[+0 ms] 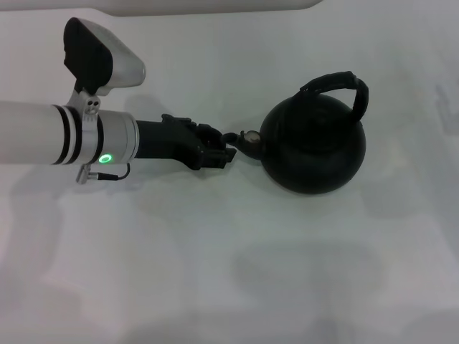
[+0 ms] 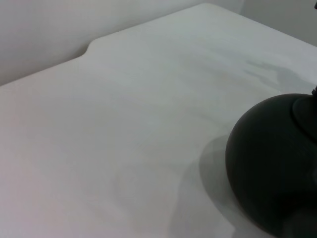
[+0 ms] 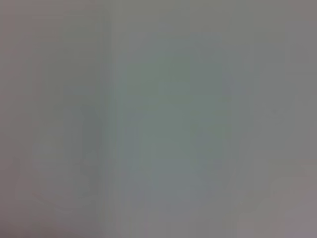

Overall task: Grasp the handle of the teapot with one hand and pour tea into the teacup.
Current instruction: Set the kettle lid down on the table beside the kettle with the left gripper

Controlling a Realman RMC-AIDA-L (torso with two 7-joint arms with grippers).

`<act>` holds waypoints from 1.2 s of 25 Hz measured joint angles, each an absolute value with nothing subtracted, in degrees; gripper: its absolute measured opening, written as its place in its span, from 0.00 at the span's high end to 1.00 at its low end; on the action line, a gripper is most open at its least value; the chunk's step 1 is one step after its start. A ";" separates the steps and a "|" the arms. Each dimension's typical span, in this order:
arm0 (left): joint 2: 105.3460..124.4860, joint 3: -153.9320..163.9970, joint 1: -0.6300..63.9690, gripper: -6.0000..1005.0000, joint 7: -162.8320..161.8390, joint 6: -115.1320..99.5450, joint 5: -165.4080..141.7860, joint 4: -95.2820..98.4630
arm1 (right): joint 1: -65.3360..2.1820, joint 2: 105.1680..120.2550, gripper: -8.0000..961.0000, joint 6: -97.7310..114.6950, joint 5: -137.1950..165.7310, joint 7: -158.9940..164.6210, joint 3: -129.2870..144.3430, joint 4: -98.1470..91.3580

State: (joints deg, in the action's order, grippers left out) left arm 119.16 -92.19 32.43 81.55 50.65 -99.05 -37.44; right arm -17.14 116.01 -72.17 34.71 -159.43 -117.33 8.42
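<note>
The matte-black teapot (image 1: pixel 315 147) stands on the white table, right of centre in the head view. Its ribbed arched handle (image 1: pixel 343 84) rises over the top and nothing holds it. Its short spout with the silvery cap (image 1: pixel 249 137) points toward my left arm. My left gripper (image 1: pixel 221 149) reaches in from the left at spout height, its tip just short of the spout. The small dark shape (image 1: pixel 231 136) at the gripper tip is the spout's own tip. No teacup can be made out. No tea shows. The left wrist view shows the teapot's round body (image 2: pixel 270 158). My right gripper is out of view.
The white table (image 1: pixel 215 272) spreads around the teapot, with a pale wall along its far edge (image 1: pixel 215 8). In the left wrist view the table's far edge has a step (image 2: pixel 91 47). The right wrist view shows only a blank grey surface.
</note>
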 joint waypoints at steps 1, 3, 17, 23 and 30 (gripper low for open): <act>119.13 -92.19 32.51 0.22 81.56 50.64 -99.11 -37.28 | -17.13 116.01 0.56 -72.17 34.72 -159.43 -117.33 8.44; 119.08 -92.20 32.69 0.21 81.55 50.63 -99.24 -37.02 | -17.14 116.01 0.56 -72.17 34.82 -159.42 -117.33 8.48; 119.11 -91.60 33.04 0.18 81.47 49.52 -99.28 -35.52 | -17.14 116.02 0.56 -72.19 35.14 -159.43 -117.33 8.38; 119.18 -91.56 33.04 0.17 81.42 49.25 -98.94 -35.43 | -17.14 116.02 0.56 -72.24 35.16 -159.45 -117.33 8.29; 119.17 -91.59 32.49 0.16 81.73 49.10 -98.84 -35.85 | -17.14 116.02 0.56 -72.25 35.16 -159.51 -117.34 8.26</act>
State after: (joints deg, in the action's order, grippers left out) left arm 119.17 -91.59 32.49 81.74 49.10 -98.84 -35.85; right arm -17.14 116.02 -72.25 35.16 -159.51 -117.34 8.26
